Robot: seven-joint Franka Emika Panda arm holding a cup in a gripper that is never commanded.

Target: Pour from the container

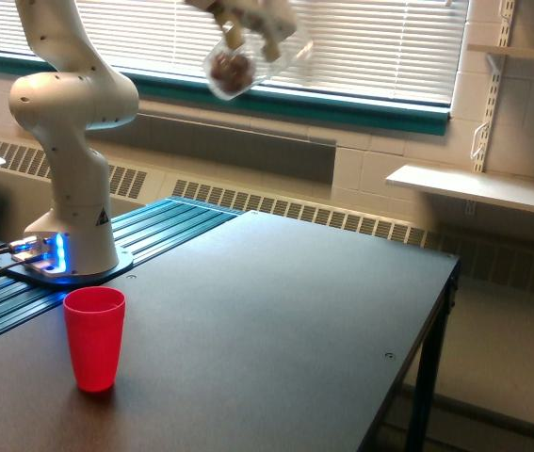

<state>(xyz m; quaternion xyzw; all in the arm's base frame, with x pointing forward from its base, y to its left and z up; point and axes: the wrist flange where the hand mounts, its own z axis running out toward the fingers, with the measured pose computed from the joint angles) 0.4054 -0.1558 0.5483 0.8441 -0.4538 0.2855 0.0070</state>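
While the arm reaches in from the top of the frame, the scene reads as follows.

Container: the clear rounded container (pixel 232 68) hangs high in the air at the upper middle of the exterior view, in front of the window blinds (pixel 361 47); it is tilted and blurred, with pinkish-brown pieces showing inside it.
Tool: the tool (pixel 252 24) sits at the very top edge, just above and to the right of the container, clamped on the container; its fingers are too blurred to make out singly.
Red cup: an opaque red cup (pixel 94 337) stands upright on the near left part of the tabletop, well below and to the left of the container.
Tabletop: the dark tabletop (pixel 276 320) fills the lower part of the view, with its right edge and a leg visible at the right.
Robot base: the white base of the arm (pixel 71 160) stands at the far left on a ribbed teal plate (pixel 168 226), blue lights glowing at its foot.
Shelves: pale wall shelves (pixel 478 188) hang at the far right.
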